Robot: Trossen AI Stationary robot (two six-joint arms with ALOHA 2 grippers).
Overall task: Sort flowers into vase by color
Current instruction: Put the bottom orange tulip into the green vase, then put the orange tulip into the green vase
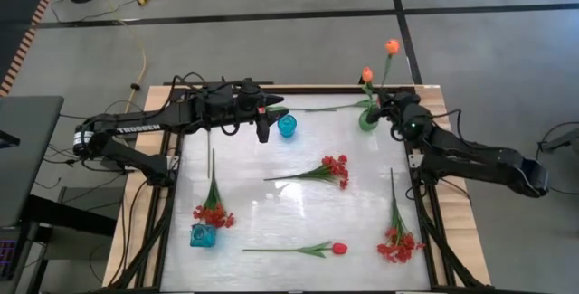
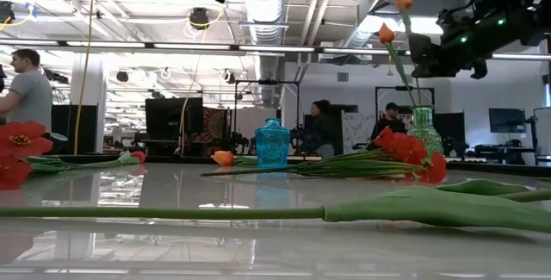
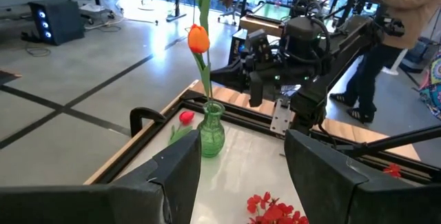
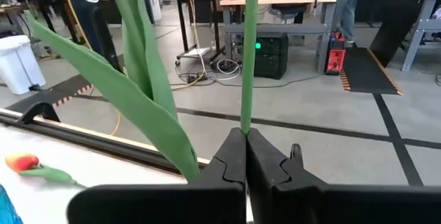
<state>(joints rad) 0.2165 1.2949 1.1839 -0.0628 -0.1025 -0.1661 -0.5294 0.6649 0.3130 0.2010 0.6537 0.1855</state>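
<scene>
A green glass vase (image 1: 368, 118) stands at the table's far right edge with two orange tulips in it: a lower one (image 1: 367, 75) and a taller one (image 1: 391, 47). My right gripper (image 4: 245, 138) is beside the vase, above its neck, shut on the taller tulip's stem. My left gripper (image 1: 263, 132) hangs open over the far middle of the table, next to a small blue vase (image 1: 287, 127), with nothing between its fingers. Red sprays (image 1: 335, 170) (image 1: 399, 243) (image 1: 213, 212) and a red-pink tulip (image 1: 336, 249) lie flat on the table. My right gripper pinches the taller orange tulip's stem (image 4: 244, 107) between its two fingertips, partway up, above the vase's neck. The fingers come about level from the table's right side and lie across the stem. The stem stands upright, its lower part running down into the green vase (image 3: 211, 133).
Another tulip (image 4: 22, 162) lies on the table by the far edge, left of the green vase. A second blue vase (image 1: 203, 234) stands near the front left beside a red spray. People and desks show in the room beyond the table.
</scene>
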